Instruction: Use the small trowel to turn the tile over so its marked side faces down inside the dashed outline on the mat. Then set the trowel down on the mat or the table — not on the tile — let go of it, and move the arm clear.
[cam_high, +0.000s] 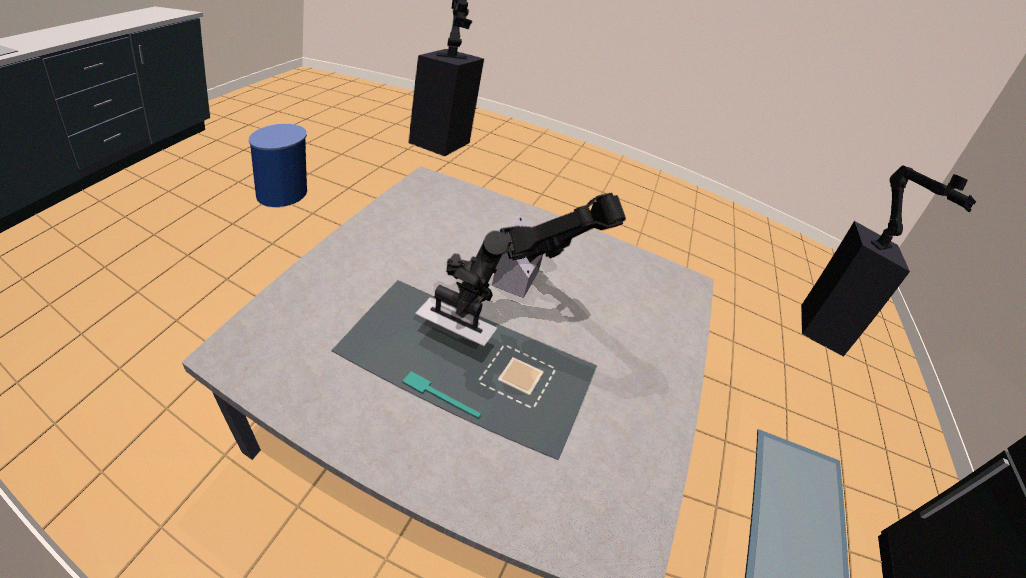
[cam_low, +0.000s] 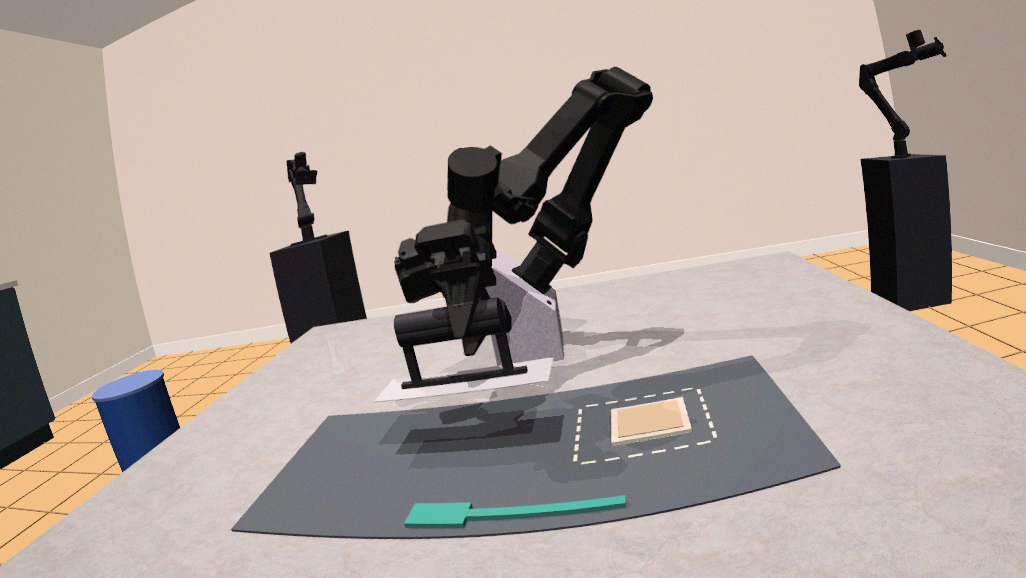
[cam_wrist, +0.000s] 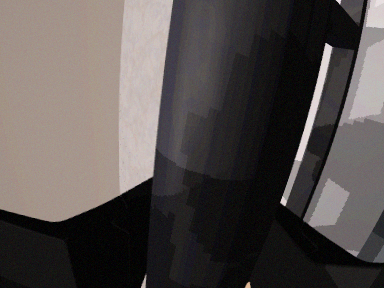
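My gripper (cam_high: 466, 304) (cam_low: 459, 326) (cam_wrist: 208, 185) is shut on the black handle of the trowel (cam_high: 488, 335) (cam_low: 391, 392) (cam_wrist: 215, 125). The trowel's long white blade hangs roughly level above the back of the dark mat (cam_high: 387, 330) (cam_low: 308, 488), left of the tile and apart from it. The tile (cam_high: 520, 376) (cam_low: 651, 420) lies flat on the mat inside the dashed outline (cam_low: 587, 462). Its upper face is plain tan with a cream rim and shows no mark. Its underside is hidden. The wrist view shows mostly the handle, not the tile.
A teal spatula (cam_high: 416, 381) (cam_low: 437, 514) lies along the mat's front edge. The arm's pale base block (cam_high: 513, 280) (cam_low: 534, 333) stands on the table (cam_high: 308, 301) (cam_low: 732, 308) behind the mat. A blue bin (cam_high: 280, 172) (cam_low: 140, 420) and two pedestals with other arms stand beyond the table.
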